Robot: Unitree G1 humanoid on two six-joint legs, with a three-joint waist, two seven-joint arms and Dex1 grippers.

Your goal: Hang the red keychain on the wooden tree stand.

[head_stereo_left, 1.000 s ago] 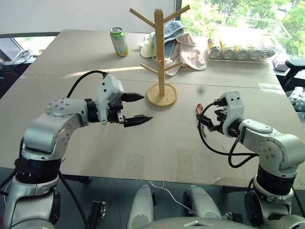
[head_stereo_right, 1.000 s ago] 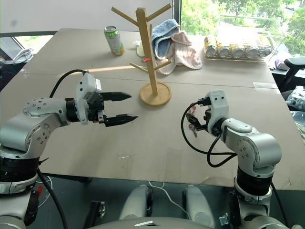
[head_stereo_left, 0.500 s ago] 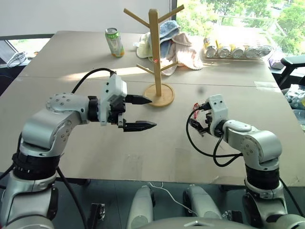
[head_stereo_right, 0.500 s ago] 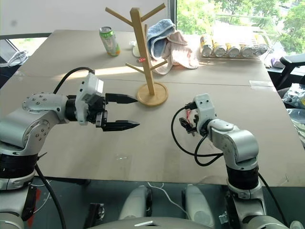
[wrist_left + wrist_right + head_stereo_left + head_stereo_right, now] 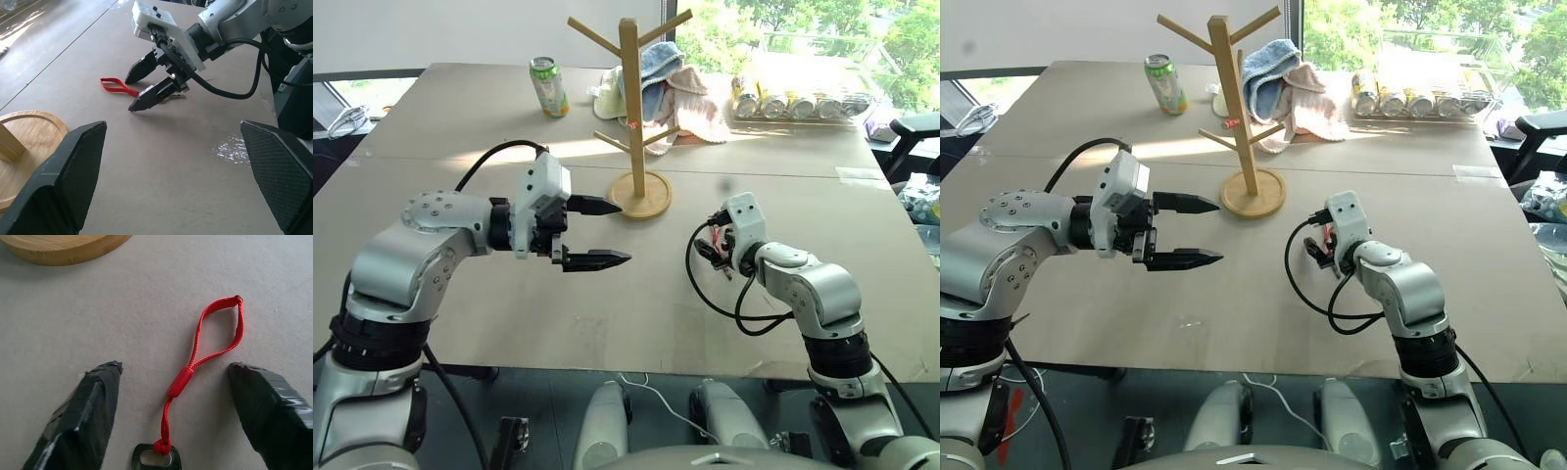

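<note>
The red keychain [image 5: 181, 382] lies flat on the table, its red cord loop stretched out and the key end near my wrist. My right gripper [image 5: 175, 366] is low over it, open, with one finger on each side of the cord and neither touching it. The left wrist view shows the same right gripper [image 5: 130, 94] beside the loop [image 5: 117, 87]. The wooden tree stand [image 5: 629, 98] is upright behind, on its round base [image 5: 641, 194]. My left gripper [image 5: 592, 233] hovers open above the table, to the left of the stand's base, pointing right with nothing in it.
A green drink can [image 5: 549, 86] stands at the back left. Folded towels [image 5: 680, 83] lie behind the stand. A row of cans in a clear tray [image 5: 798, 106] sits at the back right. A black cable loops under my right wrist [image 5: 705, 294].
My right gripper has moved forward, left and down to the table, and now straddles the keychain. The left arm has moved only slightly. The camera view has shifted a little.
</note>
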